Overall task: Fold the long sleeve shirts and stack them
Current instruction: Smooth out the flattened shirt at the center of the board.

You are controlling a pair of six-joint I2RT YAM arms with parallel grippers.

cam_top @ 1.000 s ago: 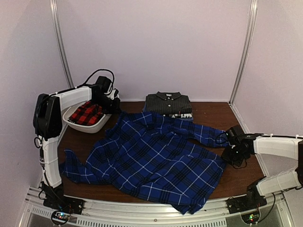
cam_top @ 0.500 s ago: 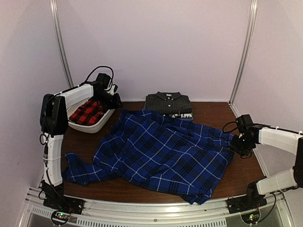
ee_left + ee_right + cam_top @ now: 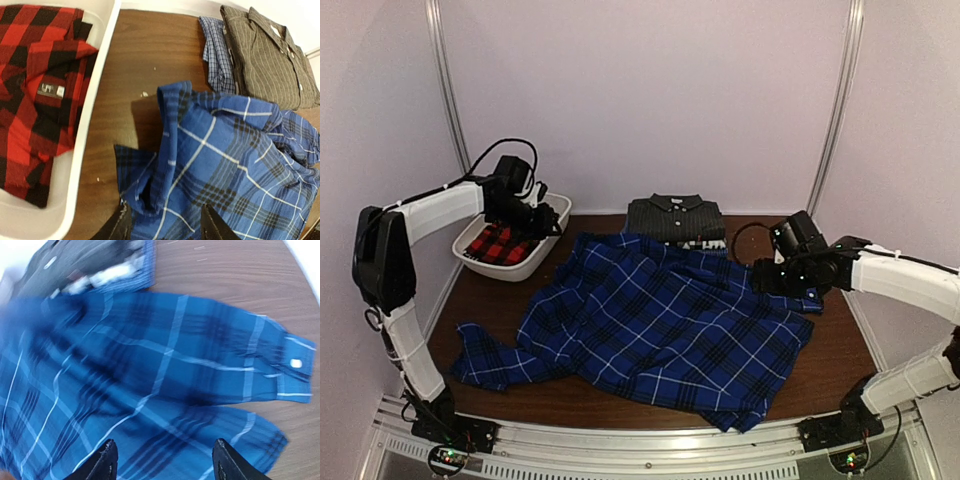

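Both jaws stood open and empty: left gripper point(image 3: 166, 220) near the counter's point(image 3: 835, 365) far-left corner, right gripper point(image 3: 164, 445) above the blue plaid shirt point(image 3: 660, 330).

This is a robot lab cell. Plain pale wall panels point(image 3: 650, 100) joined by metal posts point(image 3: 835, 110) box in a small wood-grain counter point(image 3: 840, 350). An aluminium rail point(image 3: 650, 455) runs along the counter's near edge. Two white machine arms are bolted to it, the left arm point(image 3: 430, 210) and the right arm point(image 3: 910, 275). Black cables point(image 3: 515, 150) loop off them, and small lights point(image 3: 447, 458) glow at the bases. The items laid out are a blue plaid shirt point(image 3: 660, 330), a folded dark shirt point(image 3: 675, 218), and a red shirt point(image 3: 500, 243) in a white tub point(image 3: 542, 255).
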